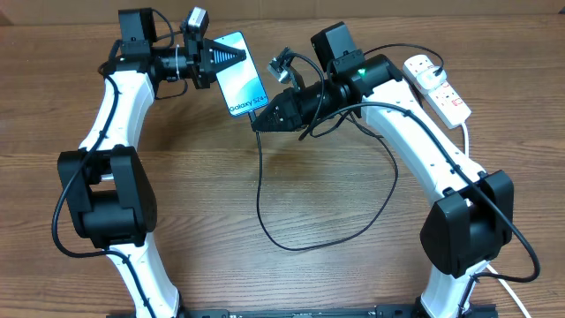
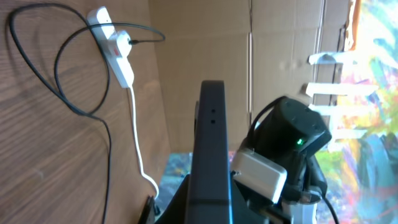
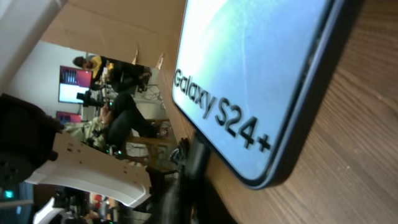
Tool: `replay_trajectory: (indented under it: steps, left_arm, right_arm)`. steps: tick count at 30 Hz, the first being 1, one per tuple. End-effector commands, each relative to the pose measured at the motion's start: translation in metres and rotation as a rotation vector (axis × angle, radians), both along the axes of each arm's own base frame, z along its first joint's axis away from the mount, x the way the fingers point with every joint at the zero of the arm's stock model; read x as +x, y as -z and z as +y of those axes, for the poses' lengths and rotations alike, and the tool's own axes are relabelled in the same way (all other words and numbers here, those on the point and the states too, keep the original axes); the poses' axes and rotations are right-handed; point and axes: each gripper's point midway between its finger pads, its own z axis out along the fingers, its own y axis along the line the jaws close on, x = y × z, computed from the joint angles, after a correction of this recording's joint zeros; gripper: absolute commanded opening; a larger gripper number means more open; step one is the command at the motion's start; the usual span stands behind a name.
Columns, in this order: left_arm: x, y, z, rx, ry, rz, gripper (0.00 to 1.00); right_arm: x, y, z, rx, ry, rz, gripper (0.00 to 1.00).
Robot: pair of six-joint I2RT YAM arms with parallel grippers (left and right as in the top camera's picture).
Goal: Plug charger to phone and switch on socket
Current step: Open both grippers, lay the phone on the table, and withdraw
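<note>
Phone: The black-edged phone with the blue-teal screen (image 1: 243, 84) is your landmark. It is held tilted in the air above the far middle of the brown wood-grain worktop (image 1: 353, 274), screen facing up. Its "Galaxy S24+" end points toward the white right arm (image 1: 424, 150). Its lower end does not touch the worktop.

Left tool: Your left tool (image 1: 225, 58) is clamped on the phone at the end opposite the lettering. In the left wrist view the phone (image 2: 211, 143) stands edge-on in that grip.

Right tool: Your right tool (image 1: 263, 122) is closed just at the phone's lettered end, with the thin black cable coming out of its tip.

Charger: The long, thin black charger (image 1: 261, 185) drops from the right tool beside the phone. It loops across the worktop on the near side of the phone, then climbs to its black plug (image 1: 424, 64).

Connector: In the right wrist view a dark part sits against the edge of the phone's (image 3: 261, 56) lettered end. You cannot tell whether the connector is seated.

Socket: The white elongated power-strip socket (image 1: 441, 93) lies well to the right of the phone, beyond the right arm. The plug sits in its far end. Red switches show on top, but you cannot read their position.

Cord: A thick white cord (image 2: 138, 137) trails from the socket's near end.
</note>
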Motion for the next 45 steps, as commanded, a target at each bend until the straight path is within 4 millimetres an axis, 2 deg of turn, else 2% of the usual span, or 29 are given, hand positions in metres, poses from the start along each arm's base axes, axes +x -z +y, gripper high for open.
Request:
replay_trajectory:
  steps: [1, 4, 7, 10, 15, 19, 23, 26, 29, 33, 37, 40, 45]
  left_arm:
    - [-0.018, -0.011, -0.025, -0.045, 0.101, -0.046, 0.04]
    - [-0.018, -0.011, -0.025, -0.043, 0.101, -0.089, 0.04]
    - [-0.018, -0.011, -0.025, -0.042, 0.102, -0.116, 0.04]
    - [-0.017, -0.008, -0.025, -0.035, 0.096, -0.144, 0.04]
    - [-0.012, 0.026, -0.024, 0.049, 0.027, -0.096, 0.04]
    - [-0.013, 0.067, -0.016, 0.163, -0.043, -0.015, 0.04]
    - [-0.02, 0.117, 0.0, 0.412, -0.105, 0.069, 0.04]
    - [-0.032, 0.139, 0.011, 0.546, -0.091, 0.084, 0.04]
    - [-0.044, 0.148, 0.016, 0.611, -0.041, 0.044, 0.04]
    - [-0.053, 0.17, 0.032, 0.767, 0.009, 0.0, 0.04]
    - [-0.053, 0.181, 0.033, 0.776, 0.039, -0.037, 0.04]
    - [-0.052, 0.2, 0.03, 0.751, 0.054, -0.004, 0.04]
    - [-0.05, 0.205, 0.03, 0.756, 0.053, -0.008, 0.04]
  right_arm:
    - [0.019, -0.02, -0.009, 0.017, 0.048, -0.1, 0.28]
    - [0.022, -0.008, -0.015, -0.055, 0.082, -0.092, 0.47]
    - [0.023, 0.0, -0.02, -0.104, 0.1, -0.087, 0.53]
    - [0.022, 0.003, -0.021, -0.117, 0.104, -0.082, 0.54]
    - [0.029, 0.013, -0.03, -0.187, 0.145, -0.093, 0.58]
    - [0.034, 0.019, -0.042, -0.228, 0.177, -0.082, 0.59]
    - [0.041, 0.024, -0.055, -0.263, 0.214, -0.074, 0.62]
    - [0.045, 0.029, -0.064, -0.298, 0.238, -0.071, 0.64]
    - [0.046, 0.033, -0.068, -0.328, 0.251, -0.071, 0.64]
    - [0.046, 0.035, -0.07, -0.34, 0.255, -0.069, 0.65]
    - [0.046, 0.035, -0.07, -0.34, 0.255, -0.069, 0.73]
    - [0.045, 0.036, -0.07, -0.344, 0.254, -0.063, 0.74]
    - [0.044, 0.039, -0.073, -0.369, 0.261, -0.065, 0.76]
